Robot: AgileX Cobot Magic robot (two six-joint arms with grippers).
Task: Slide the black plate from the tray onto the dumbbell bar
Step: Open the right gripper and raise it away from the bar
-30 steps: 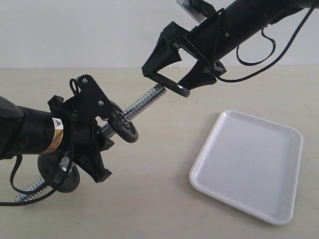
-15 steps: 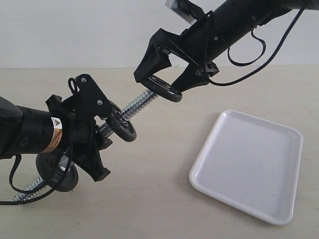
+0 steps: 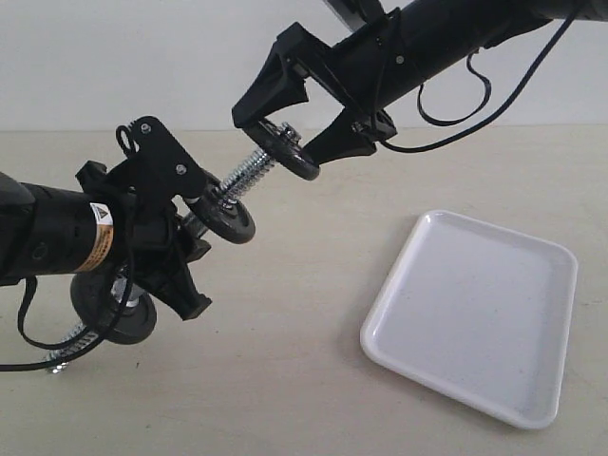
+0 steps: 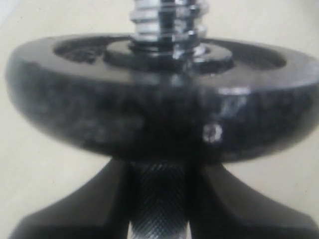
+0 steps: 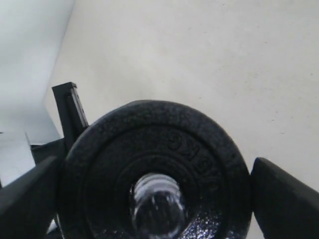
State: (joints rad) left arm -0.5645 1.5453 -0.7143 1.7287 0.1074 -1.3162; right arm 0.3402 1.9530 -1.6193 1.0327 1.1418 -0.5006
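My left gripper (image 3: 176, 233) is shut on the knurled middle of the dumbbell bar (image 3: 242, 176) and holds it slanted above the table. One black disc (image 3: 233, 226) sits on the bar just past its fingers, and another (image 3: 114, 309) is near the low end. In the left wrist view that near disc (image 4: 159, 114) fills the picture above the bar's knurled grip (image 4: 159, 199). My right gripper (image 3: 288, 142) is shut on the black plate (image 3: 293, 152), which is threaded over the bar's upper end. In the right wrist view the chrome tip (image 5: 157, 204) shows through the hole of the plate (image 5: 199, 149).
The white tray (image 3: 475, 313) lies on the beige table at the right with nothing in it. Cables hang from both arms. A pale wall stands behind the table.
My right gripper has carried the black plate left and down the bar's axis, so the threaded end now passes through its hole. The left arm with the bar has risen slightly.
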